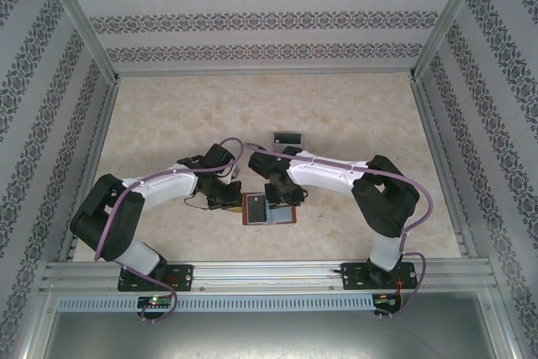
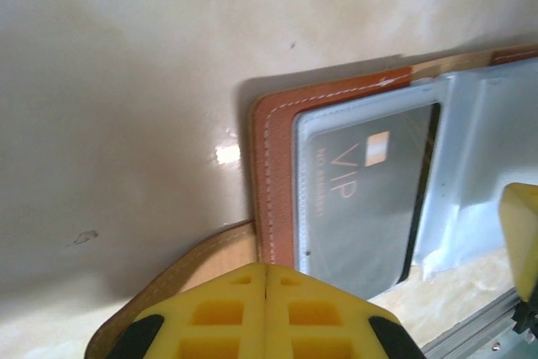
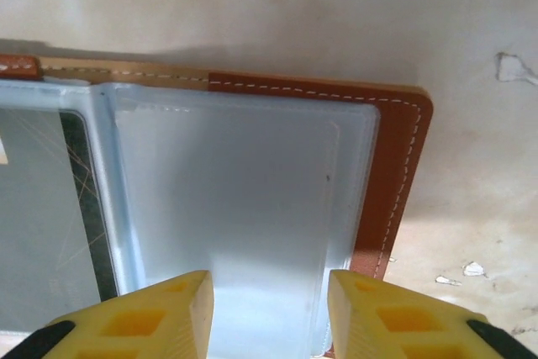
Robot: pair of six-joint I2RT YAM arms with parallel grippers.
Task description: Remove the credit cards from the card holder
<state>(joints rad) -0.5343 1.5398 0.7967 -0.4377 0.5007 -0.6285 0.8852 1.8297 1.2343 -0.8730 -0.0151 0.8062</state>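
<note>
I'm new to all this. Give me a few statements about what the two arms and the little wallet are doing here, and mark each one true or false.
1. The card holder lies open on the table. True.
2. A dark card printed VIP sits in one of its pockets. True.
3. The left pincer has its fingers spread wide. False: its fingers are pressed together.
4. The right pincer is lifting a card clear of the holder. False: it is open, its fingers apart over a pale pocket, with no card between them.
</note>
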